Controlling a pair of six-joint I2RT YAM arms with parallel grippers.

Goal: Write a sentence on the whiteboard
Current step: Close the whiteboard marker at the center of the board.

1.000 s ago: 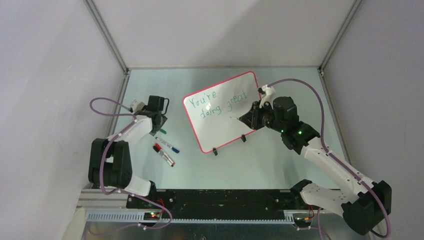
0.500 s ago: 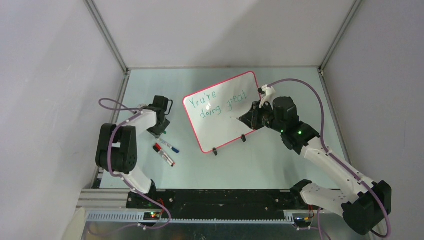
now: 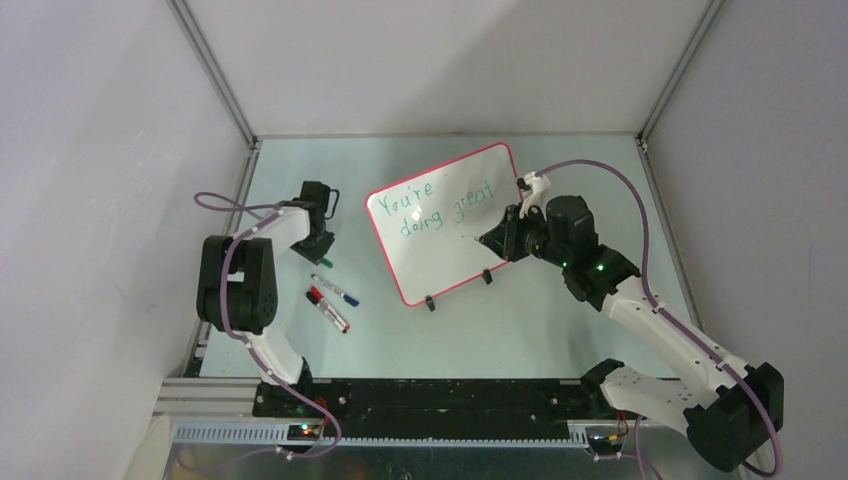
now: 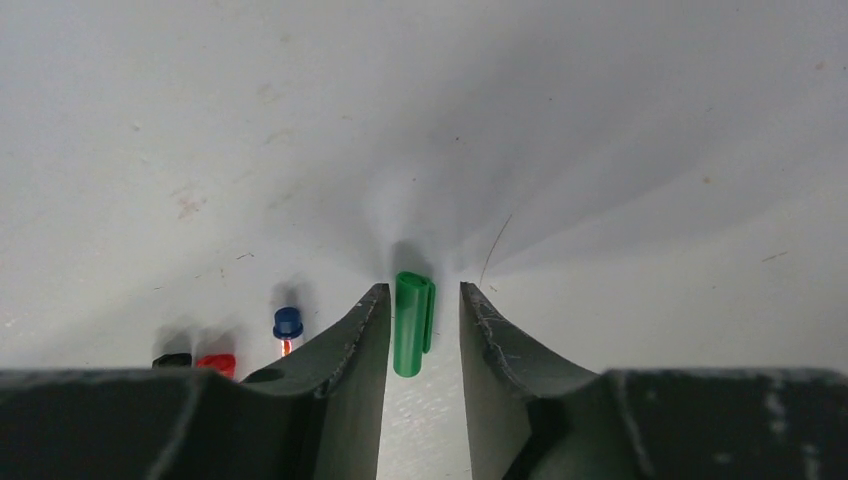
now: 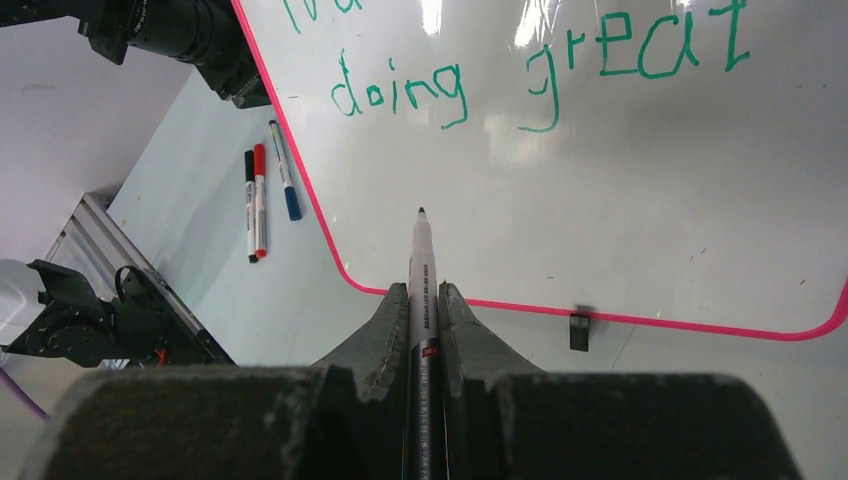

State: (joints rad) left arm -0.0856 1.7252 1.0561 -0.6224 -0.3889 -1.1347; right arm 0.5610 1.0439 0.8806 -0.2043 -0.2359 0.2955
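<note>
1. Whiteboard [image 3: 440,250]: sits askew on the table [image 3: 560,330] between my two arms. Green lettering "You're doing great" runs across its far part; the near part is blank.
2. Marker [image 5: 420,250]: its long axis runs straight out from the right fingers, and the tip aims at the blank area under "great". I cannot tell whether the tip touches.
3. Right gripper [image 5: 412,300]: clamped tight on the marker barrel, at the board's right edge. It is the nearer arm.
4. Green cap [image 4: 412,325]: flat on the table, left of the board, long axis in line with the left fingers.
5. Left gripper [image 4: 423,300]: jaws partly apart and straddling the cap, a gap showing either side, so nothing is gripped. It is well apart from the board.
6. Spare markers [image 3: 330,300]: just beside the left gripper, on its near side.
7. Judgement: the sentence reads complete, so capping likely follows.
</note>
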